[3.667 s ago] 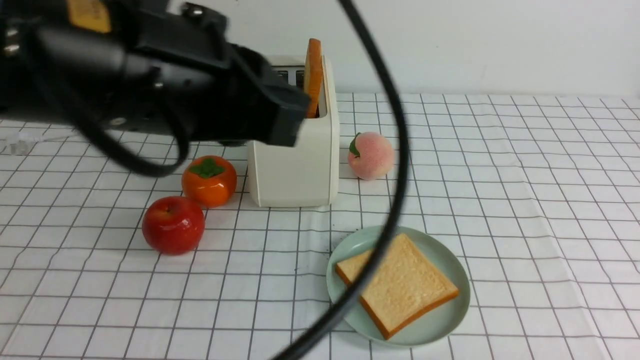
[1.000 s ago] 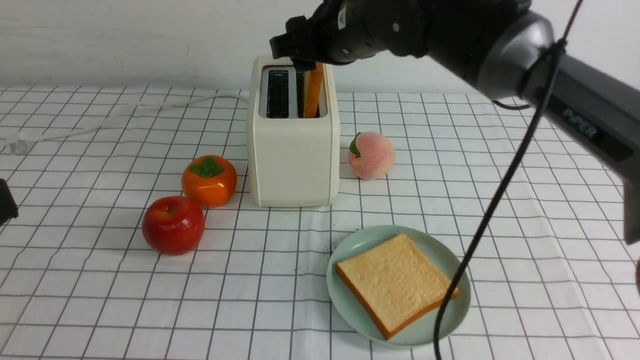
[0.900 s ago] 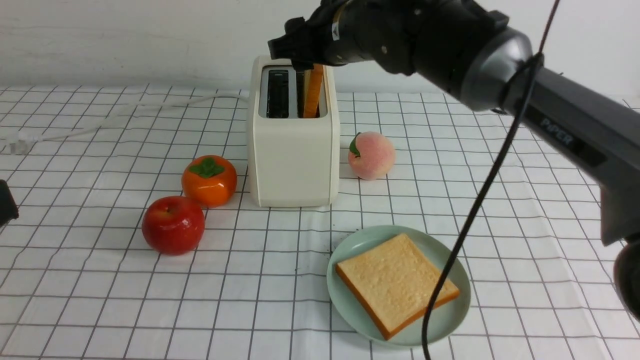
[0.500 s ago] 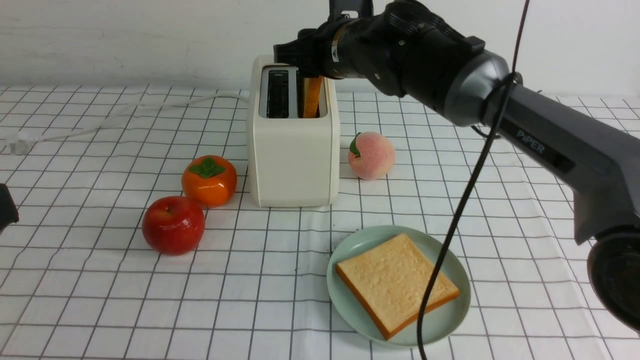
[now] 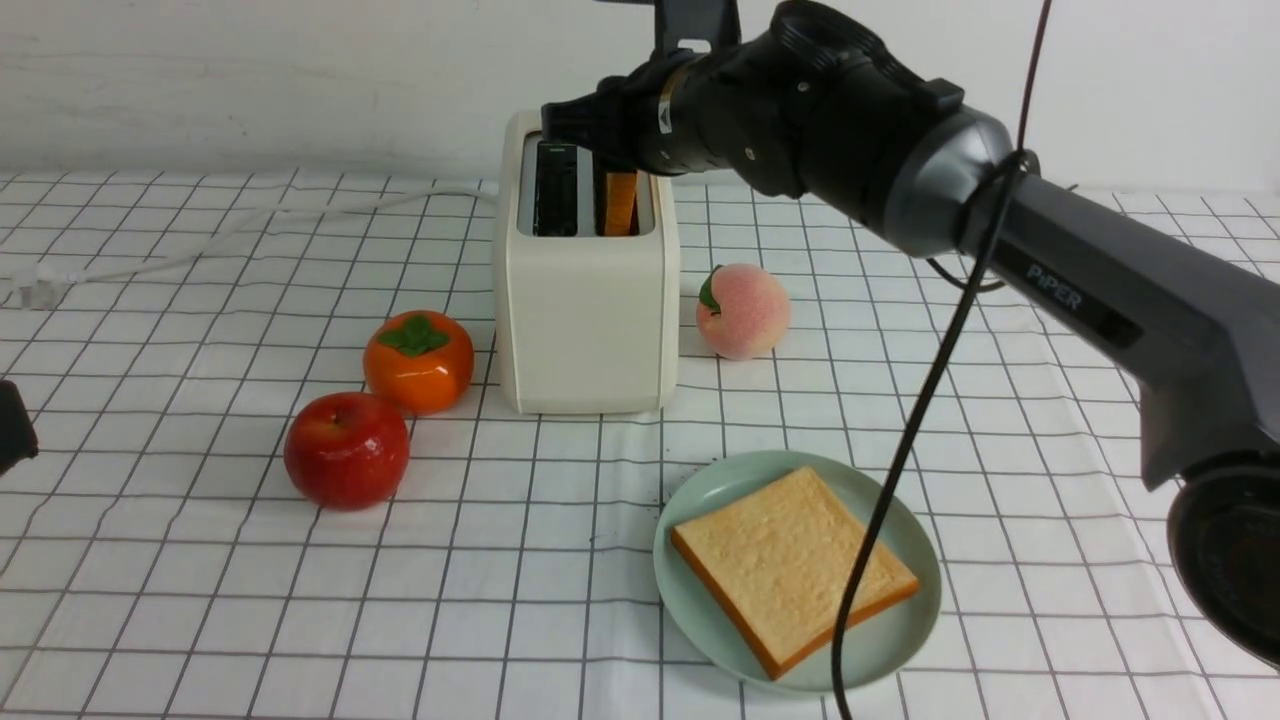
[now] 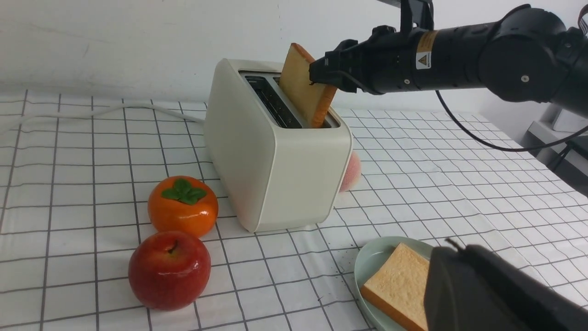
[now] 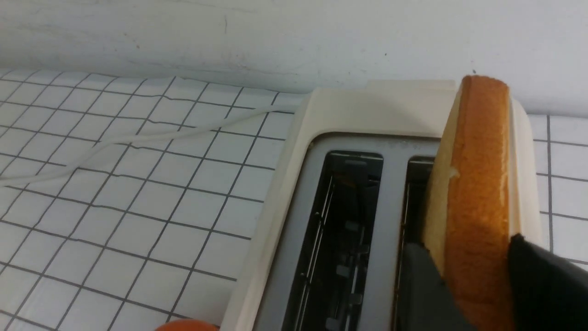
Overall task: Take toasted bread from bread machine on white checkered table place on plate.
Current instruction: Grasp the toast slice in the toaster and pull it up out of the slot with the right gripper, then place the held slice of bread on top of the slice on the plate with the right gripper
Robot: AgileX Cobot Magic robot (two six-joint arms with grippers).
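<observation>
Our right gripper [image 7: 466, 243] has its jaws narrowed onto the standing slice [image 6: 301, 87], with 1 finger against each pale face, high up and near 1 end. That slice stands in the right slot of the toaster [image 5: 590, 310]; the other slot is empty. The flat slice [image 5: 790, 565] already lies on the plate [image 5: 700, 500]. Our left gripper [image 6: 459, 276] is closed, and we see nothing in it.

The hold sits off-centre, so we judge the slice could swing or twist as it rises and snag on the thin wire guides inside the slot. If it jams, the toaster might tip or lift with it. The crust looks smooth and could slip between the fingers. The plate is about half covered by the flat slice, so a 2nd one may overhang the rim. The black cable [image 5: 900, 470] crosses the plate in the front view and could brush the bread there.

The toaster is a smooth cream box with rounded corners and a grey top. The toast is thick, square and porous-faced. The plate is shallow, round and glossy mint. The table [image 5: 1050, 420] wears a slightly wrinkled grid cloth.
</observation>
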